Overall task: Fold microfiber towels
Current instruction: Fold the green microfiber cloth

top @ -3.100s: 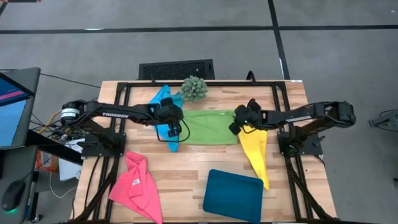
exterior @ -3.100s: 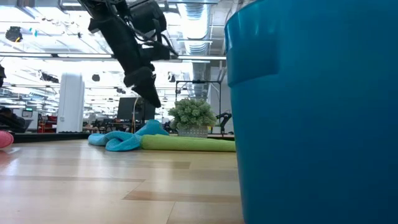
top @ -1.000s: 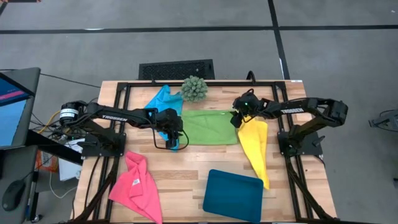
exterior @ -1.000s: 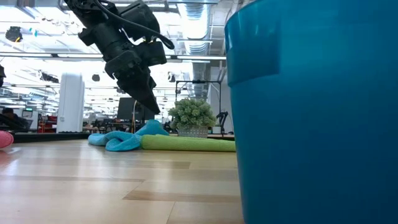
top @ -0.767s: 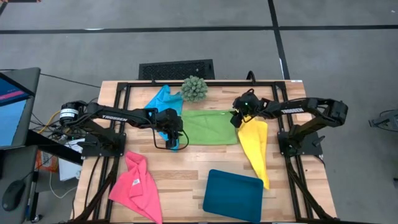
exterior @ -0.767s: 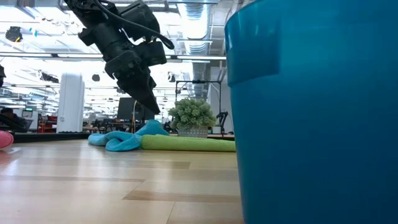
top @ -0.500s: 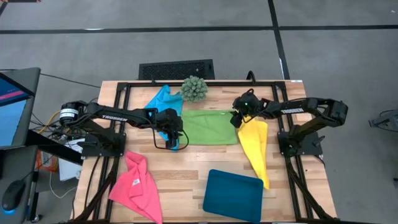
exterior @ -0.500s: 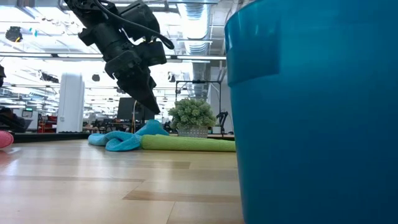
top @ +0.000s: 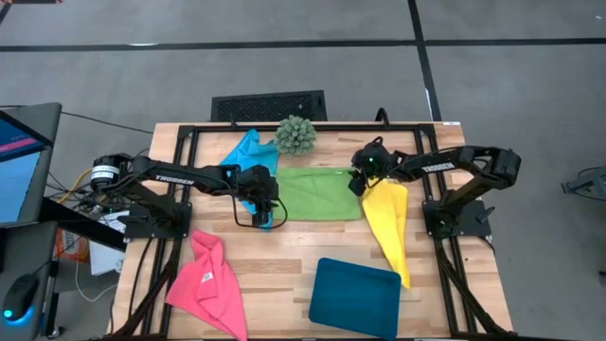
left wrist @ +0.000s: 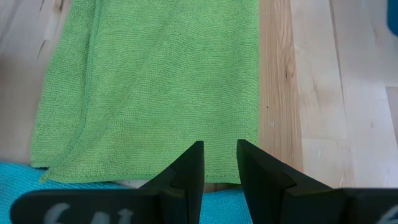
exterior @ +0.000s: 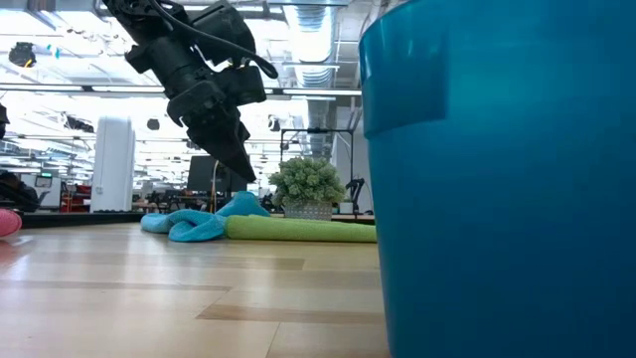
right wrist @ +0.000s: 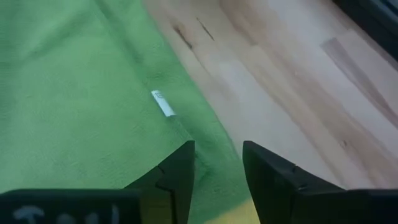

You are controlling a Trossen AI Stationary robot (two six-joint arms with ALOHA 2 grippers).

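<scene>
A dark teal tray [top: 354,297] lies at the table's [top: 284,251] near edge — a spiky green plant [top: 296,135] stands opposite.

Grey concrete floor [top: 284,66] crossed by dark tape lines [top: 189,44] around the wooden table [top: 284,260]. Black floor grate [top: 268,105] just behind the table. Monitor [top: 17,166] left of the table, cables beside it. Low view: open hall beyond the table, ceiling light strips [exterior: 60,50], white pillar [exterior: 112,164].

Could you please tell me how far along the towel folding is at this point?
Done: the lime green microfiber towel looks folded once into a strip. In hand: left pincer and right pincer, both open, at its ends. Left: blue, yellow and pink towels lie crumpled.
</scene>
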